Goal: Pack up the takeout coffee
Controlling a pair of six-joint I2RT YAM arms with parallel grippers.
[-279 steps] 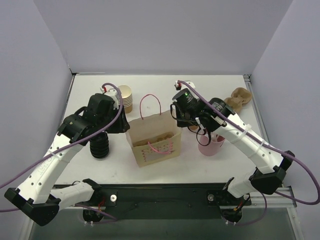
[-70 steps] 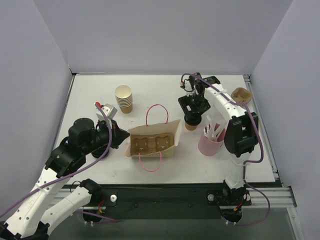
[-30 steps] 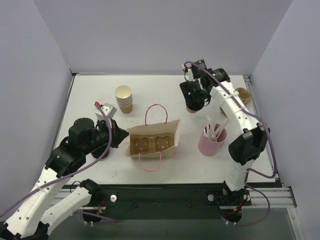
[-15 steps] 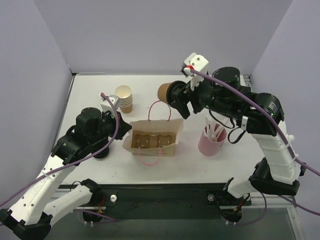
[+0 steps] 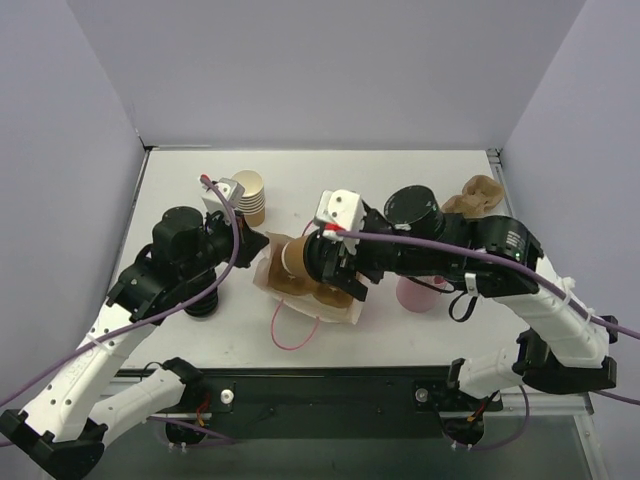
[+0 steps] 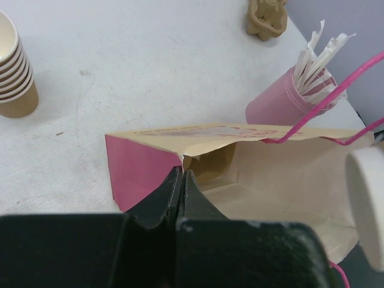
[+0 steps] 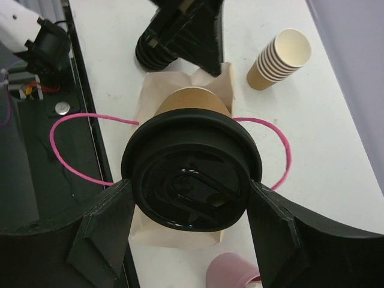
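The left tool (image 6: 182,180) is pinched shut on the paper bag (image 6: 282,174) at its rim, apparently to hold the mouth open. The right tool (image 7: 191,207) grips the takeout coffee (image 7: 193,103) by its black lid (image 7: 191,174), aiming the cup bottom-first at that opening.

From above, the right gripper (image 5: 323,268) hides the lid of the takeout coffee (image 5: 301,250), its arm the top of the pink cup (image 5: 412,296) (straws unseen); left-wrist framing crops the cup stack (image 6: 15,81).
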